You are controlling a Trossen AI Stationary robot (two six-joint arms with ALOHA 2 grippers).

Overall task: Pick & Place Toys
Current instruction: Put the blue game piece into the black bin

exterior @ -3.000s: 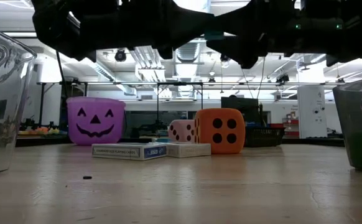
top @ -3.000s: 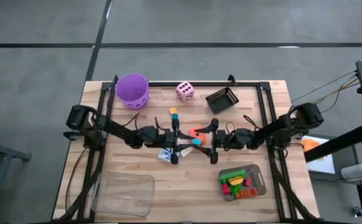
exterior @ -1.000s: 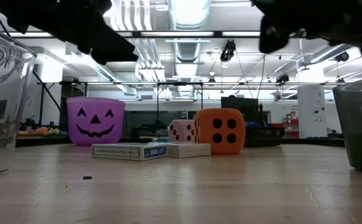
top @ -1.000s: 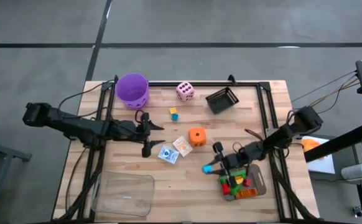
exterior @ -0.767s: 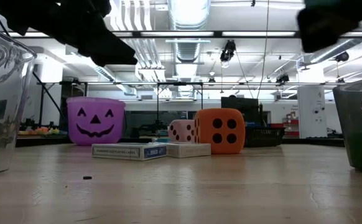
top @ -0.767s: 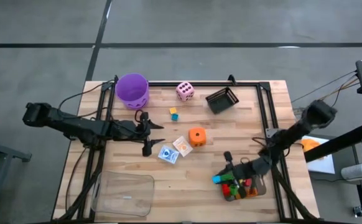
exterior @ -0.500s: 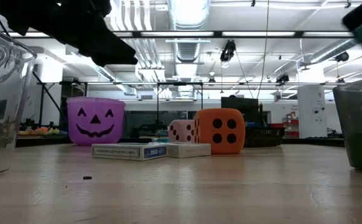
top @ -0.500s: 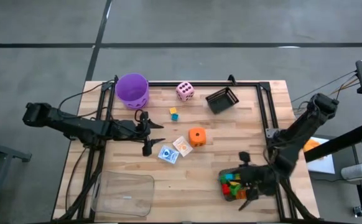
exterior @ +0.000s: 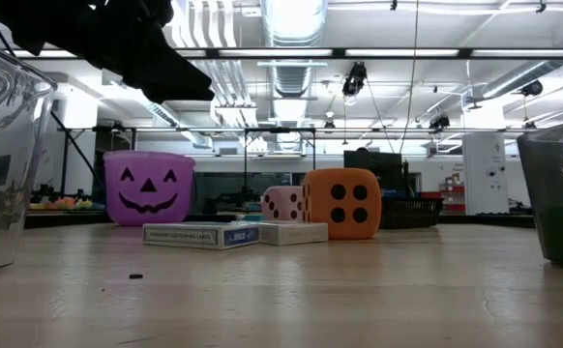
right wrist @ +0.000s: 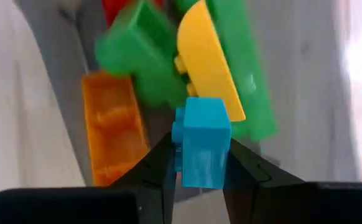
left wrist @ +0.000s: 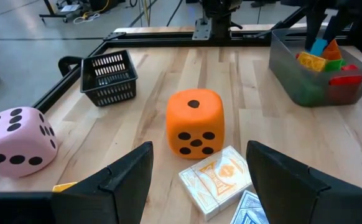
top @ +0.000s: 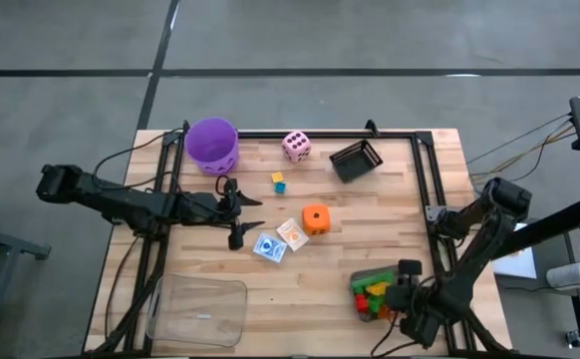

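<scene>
My right end effector [right wrist: 196, 163] grips a blue brick [right wrist: 200, 149] above the grey tray [top: 411, 288], lower right; left end effector [top: 242, 216] open.

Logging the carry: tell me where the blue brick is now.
The blue brick is pinched in the right hand, above the green, yellow and orange bricks in the grey tray at the table's right front.

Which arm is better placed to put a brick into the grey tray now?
The right: its gripper holds a blue brick above the grey tray. The left gripper is open and empty near the card packs.
</scene>
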